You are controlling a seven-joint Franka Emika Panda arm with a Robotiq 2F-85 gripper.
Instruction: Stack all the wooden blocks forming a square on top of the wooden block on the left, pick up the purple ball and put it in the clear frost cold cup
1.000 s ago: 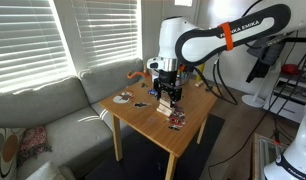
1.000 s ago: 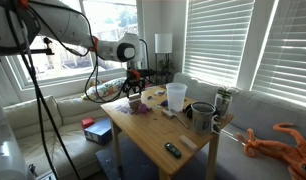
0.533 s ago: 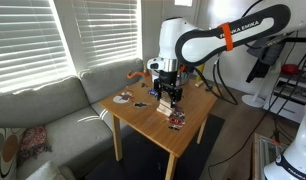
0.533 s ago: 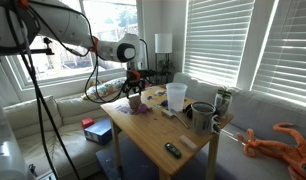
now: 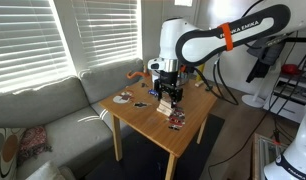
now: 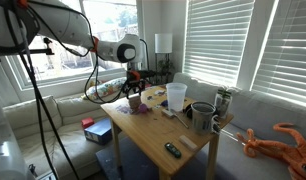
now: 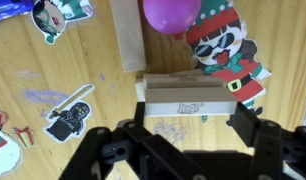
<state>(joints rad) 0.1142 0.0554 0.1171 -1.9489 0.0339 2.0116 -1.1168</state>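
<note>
Between the jaws, wooden block [image 7: 188,96] crosswise.

Table [image 6: 158,130] tally: the wrist view counts at least three wooden blocks [image 7: 188,97] [image 7: 126,40], one purple ball [image 7: 171,12] and four cartoon stickers [image 7: 228,55] on the table. An exterior view adds one frosted cup [image 6: 176,96], one dark mug [image 6: 202,116] and one small dark object [image 6: 171,150] on the same table.

Purple ball [image 7: 171,12] pink-magenta; wooden block [image 7: 185,98] pale tan; worktop [image 7: 93,50] light wood grain; sticker [image 7: 228,60] red, green, white; gripper [image 7: 188,132] black.
</note>
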